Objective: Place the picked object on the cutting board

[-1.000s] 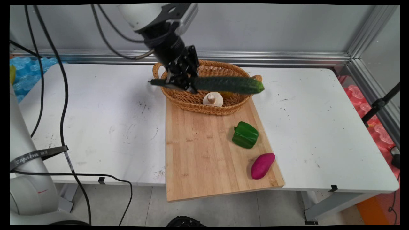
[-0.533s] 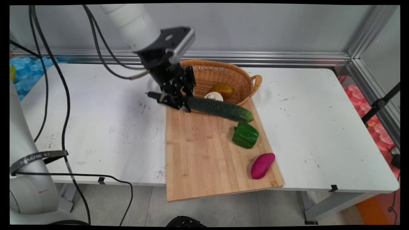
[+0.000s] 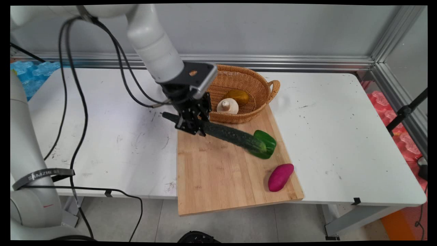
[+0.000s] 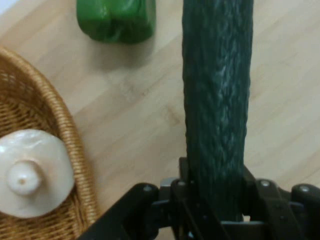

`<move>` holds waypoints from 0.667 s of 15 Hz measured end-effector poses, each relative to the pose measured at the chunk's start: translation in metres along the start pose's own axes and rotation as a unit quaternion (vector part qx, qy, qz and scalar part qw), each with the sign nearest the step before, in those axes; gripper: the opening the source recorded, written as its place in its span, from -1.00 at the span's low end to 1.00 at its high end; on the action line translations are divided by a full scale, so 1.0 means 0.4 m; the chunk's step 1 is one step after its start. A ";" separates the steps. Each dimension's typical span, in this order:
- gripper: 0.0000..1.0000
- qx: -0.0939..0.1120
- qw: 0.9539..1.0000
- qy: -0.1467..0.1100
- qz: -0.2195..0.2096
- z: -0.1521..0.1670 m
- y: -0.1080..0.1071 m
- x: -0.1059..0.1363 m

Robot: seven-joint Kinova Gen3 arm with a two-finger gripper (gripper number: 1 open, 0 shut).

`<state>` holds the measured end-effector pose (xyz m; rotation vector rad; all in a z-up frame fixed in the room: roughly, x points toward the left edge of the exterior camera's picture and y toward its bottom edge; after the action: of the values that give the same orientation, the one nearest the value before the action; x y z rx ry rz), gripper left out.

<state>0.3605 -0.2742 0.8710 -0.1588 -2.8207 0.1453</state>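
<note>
1. Just left of the main view's centre, the black gripper (image 3: 192, 125) is clamped on a long dark green cucumber (image 3: 232, 136), gripping it near one end.
2. The cucumber slants down toward the right above a wooden cutting board (image 3: 218, 174). Its far tip overlaps a green bell pepper (image 3: 268, 143), hiding the pepper's left part. Whether they touch cannot be told.
3. In the hand view the cucumber (image 4: 217, 100) runs up out of the top edge, so its far end is cut off. The pepper (image 4: 116, 19) is cropped at the top left.
4. Above the board sits a wicker basket (image 3: 254, 85). Its left rim is hidden behind the arm's wrist. Inside lie a pale mushroom (image 3: 227, 106) and a yellow-brown item (image 3: 238, 96), too unclear to name.
5. A magenta sweet potato (image 3: 280, 177) lies well apart, at the board's lower right.
6. A dark strap (image 3: 41, 174) at the lower left carries pale lettering that cannot be read with certainty.
</note>
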 end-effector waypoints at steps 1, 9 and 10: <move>-1.00 -0.002 1.000 -0.005 0.001 0.027 -0.004 -0.001; -1.00 -0.019 0.999 -0.035 0.023 0.165 -0.021 -0.023; -1.00 -0.020 0.999 -0.037 0.027 0.173 -0.021 -0.027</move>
<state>0.3482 -0.2897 0.8034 -0.2439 -2.8961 0.1088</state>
